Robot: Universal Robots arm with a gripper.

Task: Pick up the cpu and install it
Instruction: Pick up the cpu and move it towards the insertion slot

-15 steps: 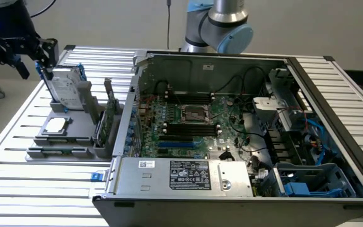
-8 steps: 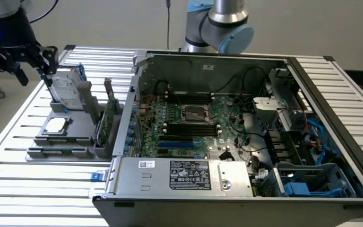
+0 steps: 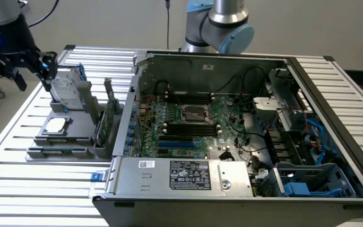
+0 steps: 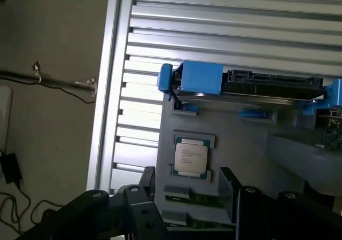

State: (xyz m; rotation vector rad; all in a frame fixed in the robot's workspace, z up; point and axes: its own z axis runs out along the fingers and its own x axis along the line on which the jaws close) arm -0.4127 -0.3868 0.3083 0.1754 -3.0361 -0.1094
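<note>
Approach step, pick not begun. Hand (image 3: 33, 78) released, empty, hovers over parts tray (image 3: 43, 140) on bench (image 3: 17, 182). Cpu (image 4: 191, 159) lies flat in tray pocket, near hard drive (image 3: 64, 90). My read: grab needs fingers (image 4: 148, 180) squared w/ chip edges.

cpu (image 4: 191, 159): 1 | hard drive (image 3: 64, 90): 1 | computer case (image 3: 332, 118): 1 | socket (image 3: 193, 113): 1 | end effector (image 3: 33, 75): 1

Bright, diffuse room light. Glare whitens the slatted table (image 4: 140, 98) near its edge; the cpu (image 4: 191, 158) lid gleams softly; the computer case (image 3: 213, 64) interior sits shaded.
</note>
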